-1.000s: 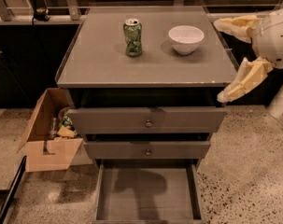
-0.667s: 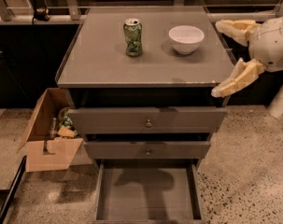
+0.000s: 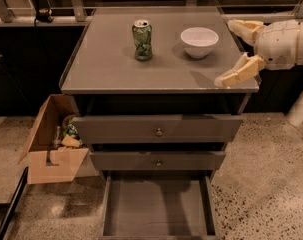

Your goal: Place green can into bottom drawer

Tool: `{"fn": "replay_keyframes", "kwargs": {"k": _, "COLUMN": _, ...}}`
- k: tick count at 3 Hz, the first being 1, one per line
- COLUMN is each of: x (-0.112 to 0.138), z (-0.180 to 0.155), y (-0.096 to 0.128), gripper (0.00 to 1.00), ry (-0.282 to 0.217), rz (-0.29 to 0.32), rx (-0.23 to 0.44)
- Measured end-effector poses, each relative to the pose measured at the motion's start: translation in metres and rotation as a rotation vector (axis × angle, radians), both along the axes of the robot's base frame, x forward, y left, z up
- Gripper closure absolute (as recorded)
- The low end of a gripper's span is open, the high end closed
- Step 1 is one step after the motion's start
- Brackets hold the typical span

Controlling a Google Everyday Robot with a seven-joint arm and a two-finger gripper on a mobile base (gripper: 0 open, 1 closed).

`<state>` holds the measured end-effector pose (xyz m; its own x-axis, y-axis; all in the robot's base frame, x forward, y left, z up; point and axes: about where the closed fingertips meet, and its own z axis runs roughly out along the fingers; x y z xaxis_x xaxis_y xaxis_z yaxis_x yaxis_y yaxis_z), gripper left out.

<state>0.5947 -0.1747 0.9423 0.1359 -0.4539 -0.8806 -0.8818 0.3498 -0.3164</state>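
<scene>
1. Bottom drawer (image 3: pixel 156 209): pulled out under the two knobbed drawers, ready for you.
2. Gripper (image 3: pixel 228 53): at the right edge of the surface (image 3: pixel 106 69), jaws spread wide, holding nothing.
3. White bowl (image 3: pixel 199 41): sits between gripper and target. Sweep straight left and you'd likely shove it.
4. Green can (image 3: pixel 142 39): upright, far-centre, left of the bowl. Clip it off-centre and it could topple and roll.
</scene>
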Motion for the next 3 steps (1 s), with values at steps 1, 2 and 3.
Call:
{"fn": "replay_keyframes", "kwargs": {"k": 1, "x": 0.026, "z": -0.005, "y": 0.008, "gripper": 0.0, "ry": 0.035, "rz": -0.005, "rx": 0.03}}
{"fn": "replay_keyframes", "kwargs": {"k": 2, "x": 0.048, "z": -0.011, "y": 0.024, "gripper": 0.0, "ry": 0.078, "rz": 0.005, "rx": 0.046}}
{"fn": "replay_keyframes", "kwargs": {"k": 3, "x": 0.049, "z": -0.012, "y": 0.026, "gripper": 0.0, "ry": 0.077, "rz": 0.004, "rx": 0.055}}
